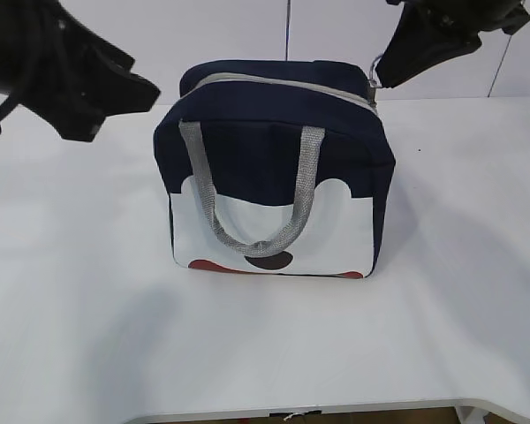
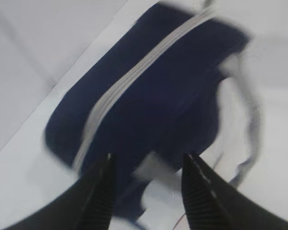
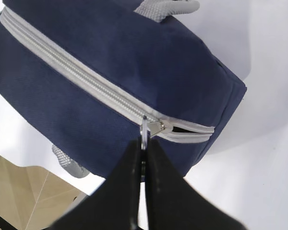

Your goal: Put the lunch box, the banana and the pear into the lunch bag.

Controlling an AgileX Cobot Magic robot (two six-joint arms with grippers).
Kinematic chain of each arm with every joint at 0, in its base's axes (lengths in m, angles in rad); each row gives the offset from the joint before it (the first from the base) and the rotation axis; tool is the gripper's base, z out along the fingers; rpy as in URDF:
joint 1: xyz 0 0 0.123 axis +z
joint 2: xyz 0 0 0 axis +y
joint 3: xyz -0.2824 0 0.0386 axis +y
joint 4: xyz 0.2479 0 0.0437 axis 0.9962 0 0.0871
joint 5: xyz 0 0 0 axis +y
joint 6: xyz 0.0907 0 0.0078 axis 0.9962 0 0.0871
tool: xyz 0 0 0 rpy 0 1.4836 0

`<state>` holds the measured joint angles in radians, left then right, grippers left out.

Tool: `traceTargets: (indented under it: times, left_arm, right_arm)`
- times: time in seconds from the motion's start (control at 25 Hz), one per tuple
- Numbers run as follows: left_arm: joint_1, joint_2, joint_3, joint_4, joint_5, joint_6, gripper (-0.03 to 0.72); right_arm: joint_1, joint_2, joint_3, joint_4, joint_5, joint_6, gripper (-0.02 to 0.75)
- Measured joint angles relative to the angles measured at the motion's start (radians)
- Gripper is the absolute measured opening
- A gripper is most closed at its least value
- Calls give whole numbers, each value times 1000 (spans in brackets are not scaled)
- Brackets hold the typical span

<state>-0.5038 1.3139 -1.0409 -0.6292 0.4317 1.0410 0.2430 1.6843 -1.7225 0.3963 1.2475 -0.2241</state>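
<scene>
The navy lunch bag [image 1: 274,168] stands upright in the middle of the white table, white panel and grey strap handles facing me. Its grey zipper [image 3: 81,79] is shut along nearly all its length, with a short gap open at the right end. My right gripper [image 3: 143,143] is shut on the metal ring pull [image 3: 144,129] at the bag's back right top corner [image 1: 375,75]. My left gripper [image 2: 149,160] is open and empty, hovering above and left of the bag [image 2: 149,91]. The lunch box, the banana and the pear are out of view.
The white table [image 1: 79,291] spreads around the bag, with its front edge [image 1: 336,408] near the bottom of the exterior view. A white wall stands behind. A wooden floor [image 3: 24,191] shows past the table edge in the right wrist view.
</scene>
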Motion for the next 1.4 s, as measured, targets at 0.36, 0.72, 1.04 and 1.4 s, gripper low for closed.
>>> traceTargets:
  times: [0.36,0.72,1.04,1.4]
  left_arm:
    - [-17,72,-66,-277,202,547,330]
    - [-109,217,-145,-248,114,737,369]
    - [-139,299,-155,-199,-37,748,386]
    - [-139,319,-155,-197,-92,748,225]
  right_arm:
    - [0,0,0,0,2,0,18]
    - [0,0,0,5,2,0,18]
    - [0,0,0,9,2,0,18]
    - [0,-6,0,12,2,0,18]
